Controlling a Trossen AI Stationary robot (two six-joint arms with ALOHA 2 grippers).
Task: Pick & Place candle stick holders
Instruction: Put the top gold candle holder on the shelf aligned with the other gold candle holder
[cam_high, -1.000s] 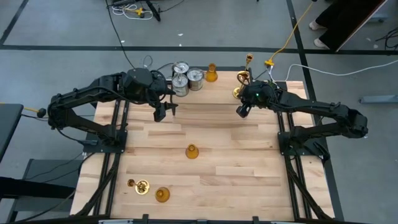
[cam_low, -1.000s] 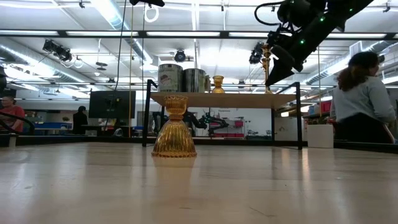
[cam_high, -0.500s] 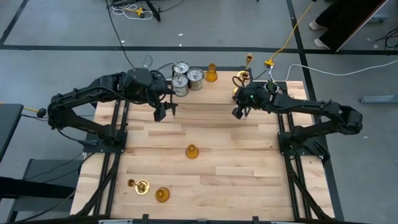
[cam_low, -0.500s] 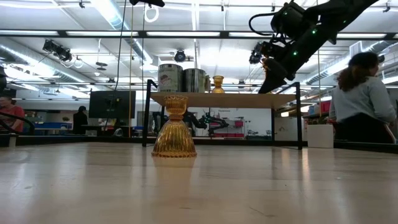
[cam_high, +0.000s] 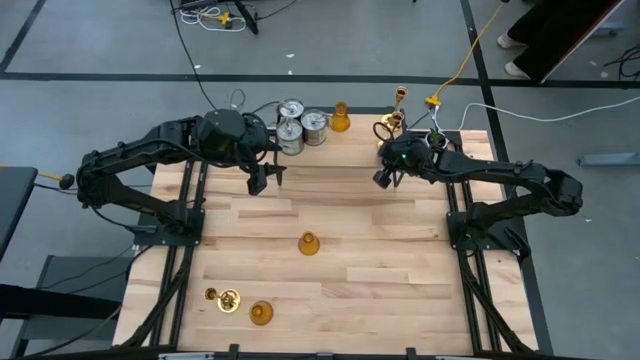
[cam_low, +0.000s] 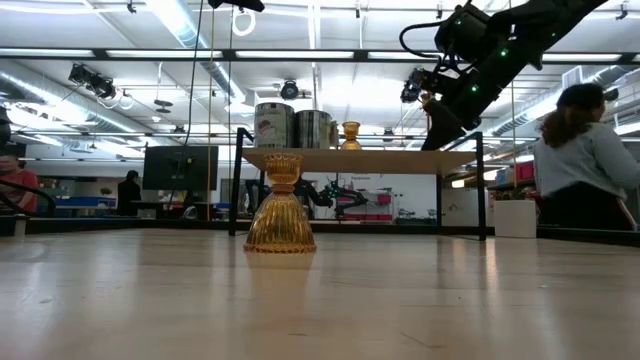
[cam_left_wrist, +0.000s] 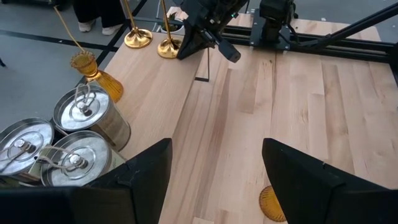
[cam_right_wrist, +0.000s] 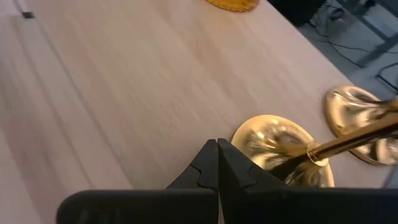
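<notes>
On a raised shelf along the far edge stand three silvery cylinders (cam_high: 299, 125), one amber holder (cam_high: 340, 117) and two brass holders (cam_high: 387, 126). Another amber holder (cam_high: 308, 243) stands at the table's centre. A third (cam_high: 261, 313) and a brass one (cam_high: 224, 297) lie near the near left corner. My right gripper (cam_right_wrist: 217, 152) is shut, its tips just beside the round base (cam_right_wrist: 273, 144) of a brass holder at the shelf's right end. My left gripper (cam_left_wrist: 214, 186) hangs open over the far left of the table, with nothing between its fingers. My right gripper slants down from the table's right side, its shut tips right next to the edge of the nearer brass holder's round base (cam_right_wrist: 245, 138). I cannot tell whether they touch it. The holder stands on its base on the shelf.
The second brass base (cam_right_wrist: 357, 121) stands close behind the first. The shelf's near edge (cam_left_wrist: 186, 93) steps down to the table. A person (cam_low: 585, 160) stands beyond the table's right side. Bare wood lies between the two arms.
My right gripper has sunk a little and shifted toward the table's left, closer to the brass holders on the shelf, staying shut; over the last half second it has moved only slightly. None of the holders has moved.
</notes>
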